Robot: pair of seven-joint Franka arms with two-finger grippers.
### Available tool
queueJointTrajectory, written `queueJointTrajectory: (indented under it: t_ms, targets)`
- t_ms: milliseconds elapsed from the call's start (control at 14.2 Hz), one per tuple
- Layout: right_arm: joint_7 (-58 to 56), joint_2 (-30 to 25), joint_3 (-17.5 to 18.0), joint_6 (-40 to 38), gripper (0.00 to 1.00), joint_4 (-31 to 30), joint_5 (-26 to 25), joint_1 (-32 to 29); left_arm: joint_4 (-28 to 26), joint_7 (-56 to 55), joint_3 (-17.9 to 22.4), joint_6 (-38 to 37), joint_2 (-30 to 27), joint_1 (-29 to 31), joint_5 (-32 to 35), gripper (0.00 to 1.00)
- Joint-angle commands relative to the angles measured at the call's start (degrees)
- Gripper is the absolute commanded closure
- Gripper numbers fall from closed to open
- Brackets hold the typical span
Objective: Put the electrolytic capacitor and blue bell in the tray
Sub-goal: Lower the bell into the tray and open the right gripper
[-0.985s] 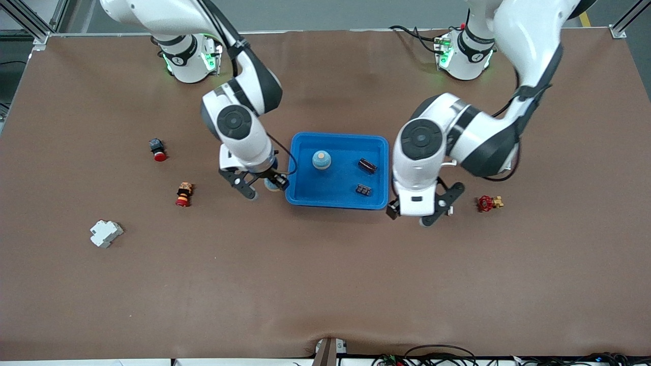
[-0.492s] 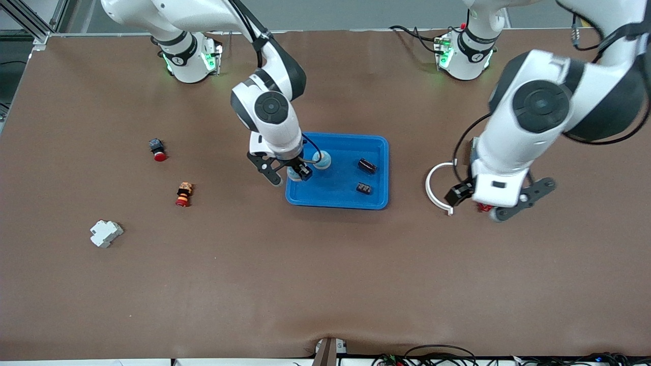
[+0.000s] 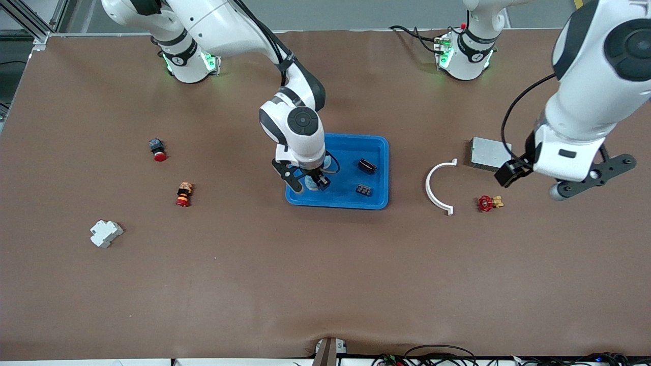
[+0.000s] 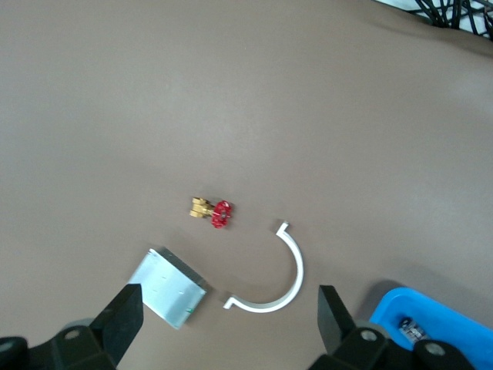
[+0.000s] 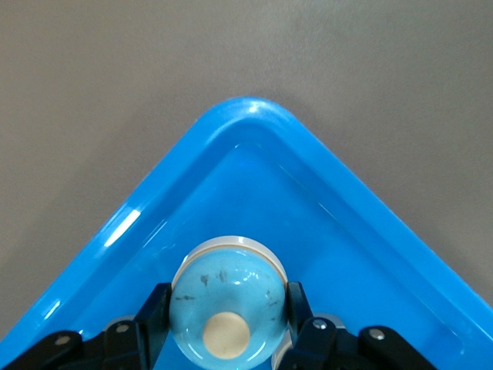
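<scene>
The blue tray (image 3: pixel 379 147) lies mid-table. My right gripper (image 3: pixel 309 183) hangs over the tray's corner toward the right arm's end, shut on a light-blue bell (image 5: pixel 227 297) with a tan knob; its fingers (image 5: pixel 154 308) press both sides. The tray's rim (image 5: pixel 246 108) curves round below it. A second blue bell (image 3: pixel 329 161) peeks out beside that wrist, inside the tray. A black electrolytic capacitor (image 3: pixel 367 165) lies in the tray, and a small black part (image 3: pixel 363 189) lies nearer the camera. My left gripper (image 3: pixel 594 177) is open, high over the left arm's end, holding nothing.
White curved clip (image 3: pixel 440 185), red valve (image 3: pixel 488 203) and grey metal box (image 3: pixel 488 152) lie toward the left arm's end. A red push button (image 3: pixel 158 150), an orange-red button (image 3: pixel 183 194) and a white breaker (image 3: pixel 106 233) lie toward the right arm's end.
My right gripper carried the bell from beside the tray to over its inside. The left arm rose and swung away from the tray toward its own end of the table.
</scene>
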Motion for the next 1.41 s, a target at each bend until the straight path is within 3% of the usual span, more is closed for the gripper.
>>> queueJointTrajectory:
  t_ms: [0,703,1266,1336]
  targets:
    - [2.45,1.52,-0.71,0.20,1.00,1.67,-0.98,1.01,-1.10,6.92,-0.06,-1.15,-3.79,4.10,-4.59,0.00]
    - [5.27,6.18,-0.71,2.75,1.00,4.74,-2.21,1.01,-1.10,16.76,0.29,-2.82,-6.61,6.75,-6.19,0.00]
    - [5.27,6.80,-0.79,2.75,1.00,5.01,-2.21,1.36,-1.37,22.04,0.99,-5.28,-8.98,6.76,-6.37,0.00]
    - [5.27,6.80,-0.88,2.75,0.52,5.10,-2.47,1.36,-1.72,23.36,3.69,-5.28,-9.68,4.84,-6.63,0.00]
